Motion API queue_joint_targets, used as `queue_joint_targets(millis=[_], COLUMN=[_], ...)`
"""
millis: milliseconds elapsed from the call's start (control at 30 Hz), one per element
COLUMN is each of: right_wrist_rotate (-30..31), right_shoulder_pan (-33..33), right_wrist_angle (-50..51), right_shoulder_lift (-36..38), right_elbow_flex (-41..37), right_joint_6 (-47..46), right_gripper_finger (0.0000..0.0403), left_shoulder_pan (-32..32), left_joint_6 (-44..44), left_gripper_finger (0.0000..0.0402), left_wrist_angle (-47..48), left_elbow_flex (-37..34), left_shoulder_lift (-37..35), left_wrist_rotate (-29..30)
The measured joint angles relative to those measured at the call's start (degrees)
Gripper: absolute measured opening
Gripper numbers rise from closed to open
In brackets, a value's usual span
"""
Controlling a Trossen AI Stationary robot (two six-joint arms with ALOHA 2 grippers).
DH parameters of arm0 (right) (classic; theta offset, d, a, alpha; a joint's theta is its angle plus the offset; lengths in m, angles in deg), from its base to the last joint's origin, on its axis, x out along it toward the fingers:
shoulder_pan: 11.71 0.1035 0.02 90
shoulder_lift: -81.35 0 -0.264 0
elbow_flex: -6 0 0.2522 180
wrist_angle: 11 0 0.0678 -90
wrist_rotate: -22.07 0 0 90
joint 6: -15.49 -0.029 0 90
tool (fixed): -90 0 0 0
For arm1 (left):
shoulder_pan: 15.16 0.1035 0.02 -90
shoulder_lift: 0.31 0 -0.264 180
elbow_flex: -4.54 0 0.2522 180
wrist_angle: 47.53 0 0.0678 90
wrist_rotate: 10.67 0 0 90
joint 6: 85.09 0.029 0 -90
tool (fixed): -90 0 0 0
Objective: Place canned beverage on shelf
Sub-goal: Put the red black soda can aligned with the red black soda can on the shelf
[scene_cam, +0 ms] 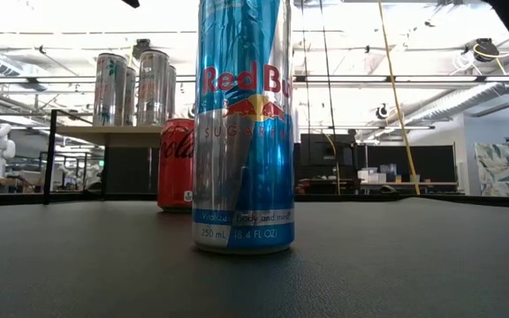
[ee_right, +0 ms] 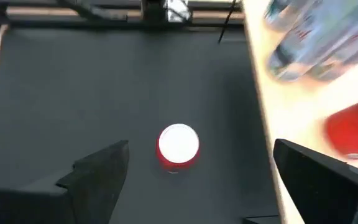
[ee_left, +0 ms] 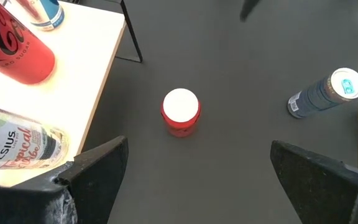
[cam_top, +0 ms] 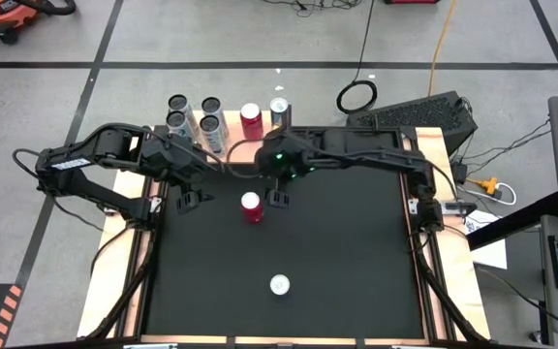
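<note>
A red Coca-Cola can [cam_top: 251,206] stands upright on the black mat, between my two grippers and apart from both. It also shows in the left wrist view [ee_left: 180,112], the right wrist view [ee_right: 178,147] and the low view [scene_cam: 176,165]. A blue and silver Red Bull can [cam_top: 279,284] stands upright near the table's front edge [scene_cam: 243,132]. The shelf [ee_left: 98,62] stands at the far edge and bears several cans. My left gripper [cam_top: 192,200] is open left of the red can. My right gripper [cam_top: 277,199] is open just right of it.
On the shelf [scene_cam: 104,132] stand several silver Celsius cans [cam_top: 194,113], a red can [cam_top: 251,116] and a blue and silver can [cam_top: 279,109]. The mat [cam_top: 356,252] lies bare to the right. A keyboard [cam_top: 424,114] lies beyond the right edge.
</note>
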State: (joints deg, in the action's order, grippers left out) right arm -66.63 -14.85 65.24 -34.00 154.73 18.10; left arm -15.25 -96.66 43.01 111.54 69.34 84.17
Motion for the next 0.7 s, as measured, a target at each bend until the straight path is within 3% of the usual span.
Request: queue_joint_targets(millis=[700], right_wrist_rotate=[1.6], right_shoulder_pan=[-1.8], right_wrist_angle=[-0.4], right_shoulder_lift=[-9.9], right_elbow_flex=[0.0], right_joint_6=[0.7], right_gripper_finger=[0.0380], left_shoulder_pan=[0.0], left_joint_6=[0.0], left_gripper_finger=[0.0391], left_wrist_angle=[0.0], left_elbow_flex=[0.0], left_shoulder_lift=[0.0], left_wrist_rotate=[0.0])
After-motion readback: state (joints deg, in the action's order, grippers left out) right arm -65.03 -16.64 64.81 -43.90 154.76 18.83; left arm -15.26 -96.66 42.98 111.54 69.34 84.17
